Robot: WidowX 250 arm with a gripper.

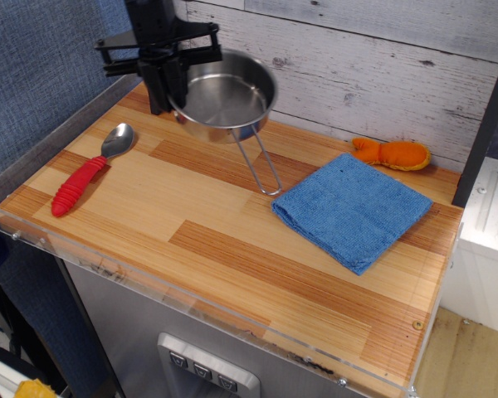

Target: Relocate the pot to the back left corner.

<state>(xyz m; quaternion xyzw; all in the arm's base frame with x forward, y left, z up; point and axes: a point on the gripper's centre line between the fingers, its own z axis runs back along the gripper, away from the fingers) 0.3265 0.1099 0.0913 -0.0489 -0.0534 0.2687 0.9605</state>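
Note:
The pot (224, 95) is a shallow shiny steel pan, held several centimetres above the tabletop near the back left corner (153, 99), where the dark post meets the plank wall. Its wire loop handle (260, 166) hangs down toward the front right, with its tip in the air above the wood. My gripper (170, 79) is shut on the pot's left rim, right in front of the post. The pot is roughly level.
A red-handled metal spoon (87, 172) lies at the left edge. A folded blue cloth (351, 209) lies at the right. An orange toy (392, 152) lies by the back wall. A clear raised lip (191, 286) runs along the table's front edge.

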